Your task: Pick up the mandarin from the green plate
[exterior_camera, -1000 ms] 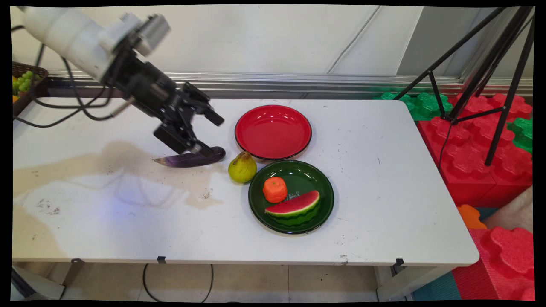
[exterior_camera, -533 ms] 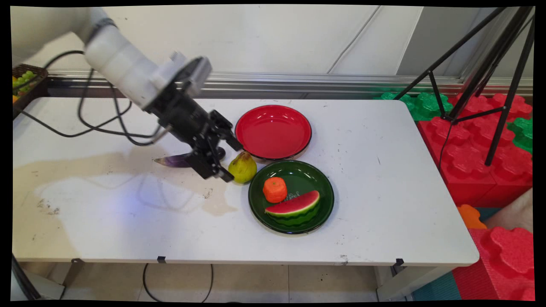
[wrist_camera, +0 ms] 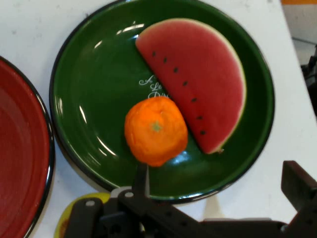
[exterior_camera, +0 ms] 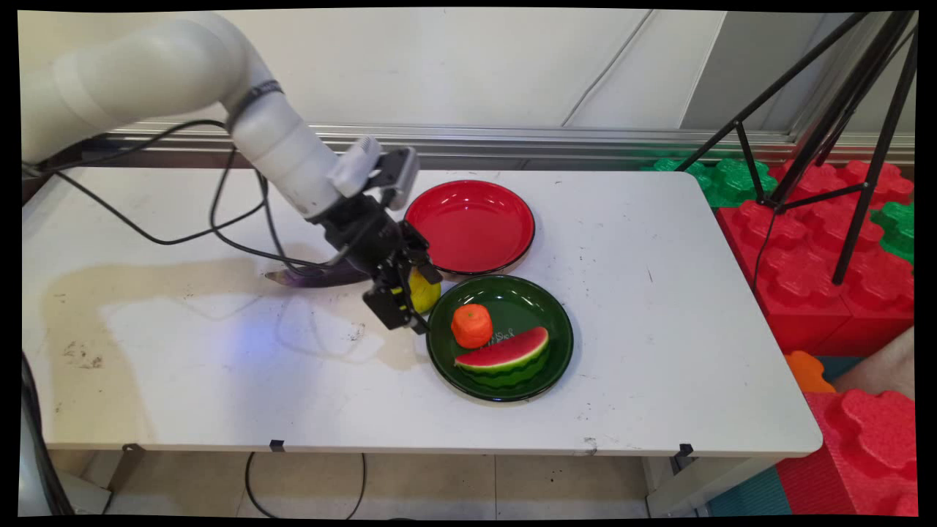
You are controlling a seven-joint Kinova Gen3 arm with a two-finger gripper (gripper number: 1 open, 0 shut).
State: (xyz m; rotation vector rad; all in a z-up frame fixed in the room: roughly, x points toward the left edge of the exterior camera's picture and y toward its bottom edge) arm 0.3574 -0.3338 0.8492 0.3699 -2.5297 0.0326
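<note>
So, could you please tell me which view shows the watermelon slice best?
The hand view: the watermelon slice fills much of the picture, its seeds and rind plain, on the green plate. The main view shows it whole too, but only small.

White lettering is being shown on the green plate [wrist_camera: 89, 99] beside the orange [wrist_camera: 155, 130]; only "A", "Le" and "Di" can be read.
</note>
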